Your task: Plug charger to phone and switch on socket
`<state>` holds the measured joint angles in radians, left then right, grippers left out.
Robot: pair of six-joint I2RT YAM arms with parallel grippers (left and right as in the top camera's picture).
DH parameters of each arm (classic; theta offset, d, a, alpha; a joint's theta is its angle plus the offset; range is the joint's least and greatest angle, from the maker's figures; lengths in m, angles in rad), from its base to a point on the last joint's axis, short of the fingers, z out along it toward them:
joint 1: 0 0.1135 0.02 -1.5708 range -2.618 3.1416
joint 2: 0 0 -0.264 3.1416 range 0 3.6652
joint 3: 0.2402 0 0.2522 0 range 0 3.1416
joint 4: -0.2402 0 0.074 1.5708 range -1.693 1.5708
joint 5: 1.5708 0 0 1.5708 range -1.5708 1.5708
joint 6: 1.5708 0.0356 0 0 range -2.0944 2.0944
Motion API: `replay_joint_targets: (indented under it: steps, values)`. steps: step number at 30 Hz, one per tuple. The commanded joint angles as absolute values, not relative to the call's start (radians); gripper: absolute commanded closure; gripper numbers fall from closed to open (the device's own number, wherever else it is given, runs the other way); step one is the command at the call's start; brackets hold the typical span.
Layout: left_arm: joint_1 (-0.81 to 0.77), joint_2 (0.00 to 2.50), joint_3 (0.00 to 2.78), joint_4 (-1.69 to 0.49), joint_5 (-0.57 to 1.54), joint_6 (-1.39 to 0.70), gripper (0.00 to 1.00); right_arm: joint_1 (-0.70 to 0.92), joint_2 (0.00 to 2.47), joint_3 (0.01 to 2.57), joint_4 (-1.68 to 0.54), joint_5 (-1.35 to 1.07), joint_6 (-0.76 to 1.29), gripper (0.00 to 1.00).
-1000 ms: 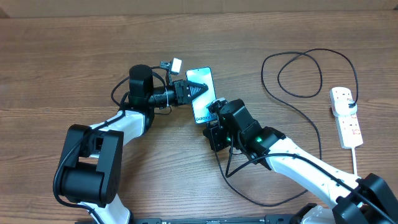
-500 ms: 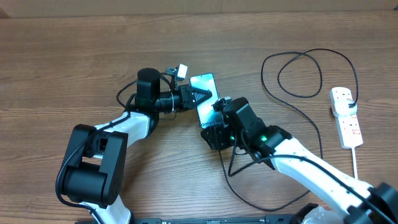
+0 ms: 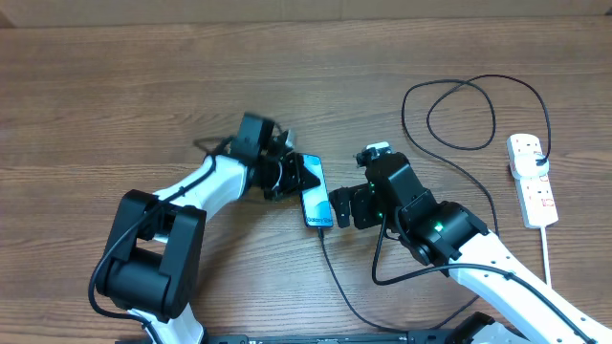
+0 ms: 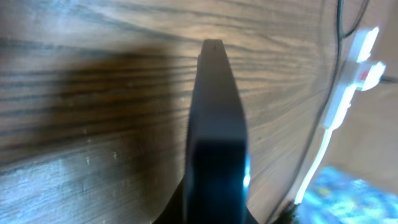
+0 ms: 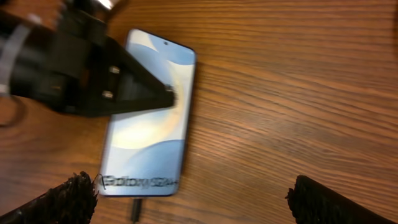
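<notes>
Just above the wooden bench (image 3: 115, 86) the phone (image 3: 316, 191) hangs centrally, slim and slippery, best held by its edges. The left gripper (image 3: 302, 176) clenches it; the right gripper (image 3: 337, 207) is released. The limp charger (image 5: 134, 211) meets its bottom edge.

phone (image 5: 152, 118) screen: we see light blue with cream and darker blue waves, dark "Galaxy S24" lettering
charger (image 3: 330, 260): we log it as plain black
power strip (image 3: 533, 186): white, we spot small red marks
white cord (image 3: 547, 244): white
table (image 3: 115, 86): brown wood grain, darker streaks
left gripper (image 3: 304, 177): black
right arm (image 3: 497, 263): white shell, black joints
</notes>
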<state>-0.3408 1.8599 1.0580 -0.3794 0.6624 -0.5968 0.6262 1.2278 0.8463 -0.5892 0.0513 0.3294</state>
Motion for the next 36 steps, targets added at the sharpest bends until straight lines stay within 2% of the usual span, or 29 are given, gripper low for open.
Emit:
replay_joint_targets:
  steps: [1, 3, 7, 15, 20, 32, 36]
  values:
    - [-0.332, 1.857, 1.227, -0.535, 0.564, -0.341, 0.96, 0.593, 1.219, 0.871, -0.598, 0.076, 0.369, 0.00]
    - [-0.314, 1.857, 1.266, -0.602, 0.559, -0.274, 0.96, 0.575, 1.220, 0.871, -0.601, 0.070, 0.371, 0.00]
    - [-0.296, 1.864, 1.266, -0.604, 0.592, -0.231, 0.96, 0.546, 1.221, 0.871, -0.601, 0.049, 0.371, 0.00]
    - [-0.294, 1.897, 1.183, -0.442, 0.729, -0.285, 0.96, 0.532, 1.221, 0.871, -0.623, 0.024, 0.371, 0.00]
    - [-0.289, 1.897, 1.110, -0.366, 0.734, -0.361, 0.95, 0.532, 1.221, 0.871, -0.623, 0.024, 0.371, 0.00]
    - [-0.287, 1.947, 1.046, -0.281, 0.769, -0.340, 0.96, 0.532, 1.253, 0.871, -0.630, 0.024, 0.371, 0.00]
    - [-0.287, 2.030, 1.046, -0.228, 0.859, -0.342, 0.96, 0.532, 1.264, 0.871, -0.634, 0.024, 0.371, 0.00]
